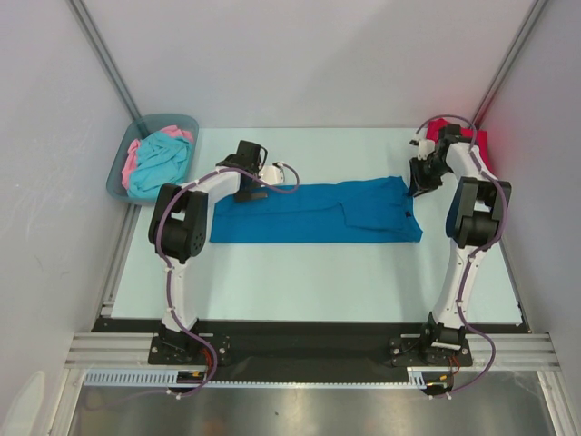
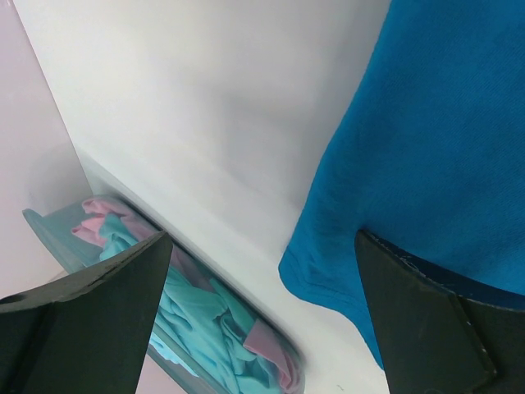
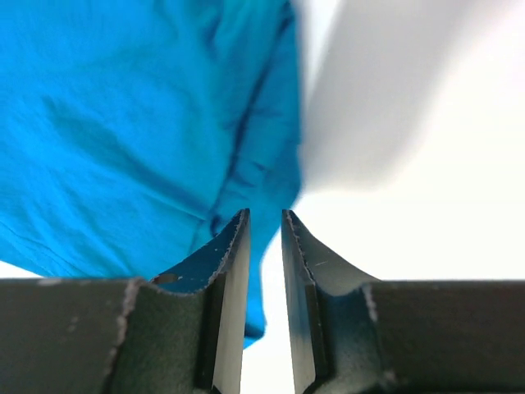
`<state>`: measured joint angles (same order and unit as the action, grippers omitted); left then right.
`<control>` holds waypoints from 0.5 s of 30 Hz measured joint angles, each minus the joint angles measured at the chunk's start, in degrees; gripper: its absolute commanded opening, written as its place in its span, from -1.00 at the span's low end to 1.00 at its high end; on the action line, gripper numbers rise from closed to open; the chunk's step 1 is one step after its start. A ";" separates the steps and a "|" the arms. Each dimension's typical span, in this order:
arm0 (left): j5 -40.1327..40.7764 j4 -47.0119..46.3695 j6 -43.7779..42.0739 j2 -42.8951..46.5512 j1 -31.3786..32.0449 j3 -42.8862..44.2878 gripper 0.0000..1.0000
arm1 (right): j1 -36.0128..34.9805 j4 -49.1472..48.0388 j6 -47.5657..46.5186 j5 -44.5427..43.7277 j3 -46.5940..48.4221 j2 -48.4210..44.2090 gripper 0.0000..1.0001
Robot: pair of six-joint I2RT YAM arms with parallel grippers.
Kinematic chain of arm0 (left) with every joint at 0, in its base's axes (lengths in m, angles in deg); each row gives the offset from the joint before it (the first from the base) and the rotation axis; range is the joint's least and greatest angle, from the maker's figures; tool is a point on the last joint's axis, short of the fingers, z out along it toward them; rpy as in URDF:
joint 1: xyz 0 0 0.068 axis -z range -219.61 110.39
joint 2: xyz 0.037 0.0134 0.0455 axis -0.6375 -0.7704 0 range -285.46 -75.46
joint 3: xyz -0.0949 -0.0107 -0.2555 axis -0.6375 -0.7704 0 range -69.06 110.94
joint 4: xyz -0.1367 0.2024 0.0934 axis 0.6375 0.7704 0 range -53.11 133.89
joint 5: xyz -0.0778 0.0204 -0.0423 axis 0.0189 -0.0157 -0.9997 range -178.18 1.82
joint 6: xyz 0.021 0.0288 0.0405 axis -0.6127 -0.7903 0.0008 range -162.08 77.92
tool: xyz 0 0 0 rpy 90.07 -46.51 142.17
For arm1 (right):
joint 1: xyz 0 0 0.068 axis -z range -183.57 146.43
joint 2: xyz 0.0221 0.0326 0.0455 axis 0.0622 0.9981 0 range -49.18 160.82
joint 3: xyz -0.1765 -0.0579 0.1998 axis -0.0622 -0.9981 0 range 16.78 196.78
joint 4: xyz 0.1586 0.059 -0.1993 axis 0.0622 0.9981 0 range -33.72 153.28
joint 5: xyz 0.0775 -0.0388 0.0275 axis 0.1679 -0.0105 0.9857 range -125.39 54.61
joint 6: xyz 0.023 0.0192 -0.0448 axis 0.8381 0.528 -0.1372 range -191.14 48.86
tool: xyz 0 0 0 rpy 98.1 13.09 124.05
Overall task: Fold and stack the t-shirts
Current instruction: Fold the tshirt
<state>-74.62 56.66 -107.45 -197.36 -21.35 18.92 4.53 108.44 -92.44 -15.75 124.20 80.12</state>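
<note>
Far left: grey-blue bin sits off the table's far-left corner. A turquoise t-shirt and a pink t-shirt are bunched inside, unfolded. The left wrist view also shows the bin, with turquoise over pink.

Left gripper: over the far-left corner of the blue t-shirt, pointing down. In the wrist view the jaws are spread wide with nothing between them. One finger is over bare table, the other is over the cloth edge. Can't tell if it's touching.

Blue t-shirt: laid flat as a long band across the middle of the table. The right half has a folded-over layer with a visible seam. The hem corner shows in the left wrist view.

Right gripper: at the shirt's far-right corner. In the wrist view the jaws are nearly together, a thin slit with daylight through it. The blue cloth lies just beyond the tips and left of them. No fabric is visibly pinched.

Far right: red t-shirt in the far-right corner, mostly hidden behind the right arm, well apart from the blue one.
</note>
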 measured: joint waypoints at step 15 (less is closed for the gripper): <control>0.09 0.00 0.00 0.00 0.70 0.00 0.99 | 1.51 0.20 1.38 3.19 3.21 0.26 -0.48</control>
<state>-74.53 56.66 -107.45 -197.36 -20.65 18.92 6.04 108.64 -91.06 -12.56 127.41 80.38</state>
